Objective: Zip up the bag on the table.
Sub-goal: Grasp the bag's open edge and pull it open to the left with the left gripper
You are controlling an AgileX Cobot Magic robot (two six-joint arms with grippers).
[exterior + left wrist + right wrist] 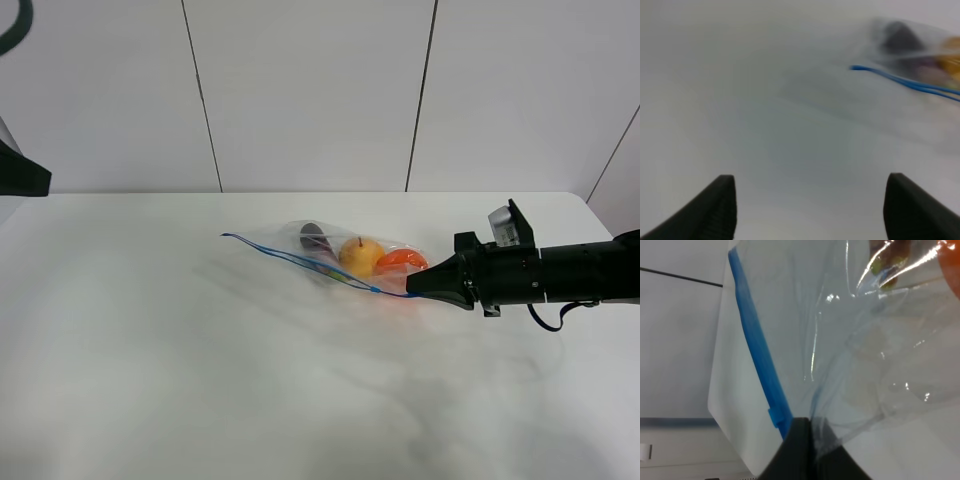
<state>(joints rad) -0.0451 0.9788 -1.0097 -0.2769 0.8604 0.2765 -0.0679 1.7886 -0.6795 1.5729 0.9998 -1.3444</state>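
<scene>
Right wrist view: the right end effector (807, 426) is clenched on a corner of the bag (855, 355), just beside one end of its blue zipper strip (759, 357). The bag lies near the middle of the white surface (250, 380) and holds a purple eggplant (314, 238), a yellow fruit (360, 257) and an orange (401, 262). The left end effector (810, 200) hangs released over bare surface, apart from the strip's other end.
</scene>
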